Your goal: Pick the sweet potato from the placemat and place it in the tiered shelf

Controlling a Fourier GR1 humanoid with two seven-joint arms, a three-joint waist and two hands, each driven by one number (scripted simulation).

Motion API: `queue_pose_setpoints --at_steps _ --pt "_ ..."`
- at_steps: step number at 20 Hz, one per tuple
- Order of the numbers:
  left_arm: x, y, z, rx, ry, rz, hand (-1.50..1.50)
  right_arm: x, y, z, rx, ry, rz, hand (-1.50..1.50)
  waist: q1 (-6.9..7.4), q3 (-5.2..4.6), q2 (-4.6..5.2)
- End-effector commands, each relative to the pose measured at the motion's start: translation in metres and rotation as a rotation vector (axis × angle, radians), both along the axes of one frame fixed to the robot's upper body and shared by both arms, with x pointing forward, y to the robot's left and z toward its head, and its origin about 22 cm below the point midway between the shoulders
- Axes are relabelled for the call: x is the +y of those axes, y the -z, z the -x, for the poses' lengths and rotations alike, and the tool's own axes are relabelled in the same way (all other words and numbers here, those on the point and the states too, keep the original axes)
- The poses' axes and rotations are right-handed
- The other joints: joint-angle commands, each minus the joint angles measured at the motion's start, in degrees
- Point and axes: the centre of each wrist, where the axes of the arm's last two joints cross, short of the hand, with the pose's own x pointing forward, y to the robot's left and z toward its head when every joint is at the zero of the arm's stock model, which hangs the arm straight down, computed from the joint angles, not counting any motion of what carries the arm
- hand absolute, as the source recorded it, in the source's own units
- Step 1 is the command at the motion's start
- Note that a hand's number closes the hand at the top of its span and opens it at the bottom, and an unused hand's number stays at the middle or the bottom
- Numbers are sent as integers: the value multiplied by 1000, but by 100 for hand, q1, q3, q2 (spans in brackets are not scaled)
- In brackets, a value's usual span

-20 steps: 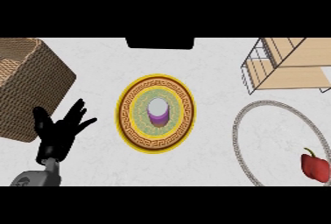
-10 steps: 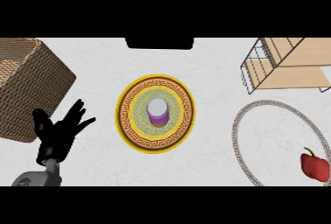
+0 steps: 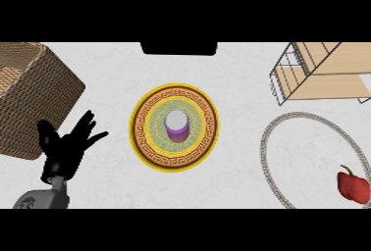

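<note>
The left hand [image 3: 65,149] stood at the lower left of the head view, its grey forearm [image 3: 43,198] rising from the bottom edge. The fingers were straight and spread apart, pointing up and a little rightward, with the thumb set off to the left; they held nothing. The hand rested just beside the lower right corner of a woven wicker basket [image 3: 33,93], which filled the upper left. The right hand did not show.

In the middle of the pale marbled counter [image 3: 239,88] lay a round placemat [image 3: 148,142] with a yellow rim, a brown key-pattern band and a green centre. On its centre stood a small purple piece with a whitish top [image 3: 177,125]; whether this was the sweet potato could not be told from its shape.

Bare counter lay between the hand and the placemat's left rim. At the upper right stood the tiered shelf [image 3: 326,68], light wooden boards in a thin wire frame, cut by the right edge. Below it lay a grey ring-shaped mat [image 3: 272,147], partly out of view, with a red bell pepper [image 3: 354,186] on it near the right edge. Bare counter also separated the placemat from the shelf. A dark block [image 3: 178,48] sat at the top edge.
</note>
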Motion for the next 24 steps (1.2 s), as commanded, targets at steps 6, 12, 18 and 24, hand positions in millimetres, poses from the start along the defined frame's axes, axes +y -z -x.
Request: queue_pose_setpoints --at_steps 6,12,18,24 --pt "2 0 2 52 5 7 0 -13 -3 0 -48 74 -275 -150 -18 -29 18" --pt "3 7 0 43 -2 1 0 -10 -11 -3 -62 56 -485 -150 10 -31 45" --pt "-15 9 3 32 7 6 0 -32 -38 15 -74 37 -693 -150 -17 -30 23" --pt "-4 7 1 39 18 7 0 -61 -55 41 -259 217 -751 -150 34 -31 70"
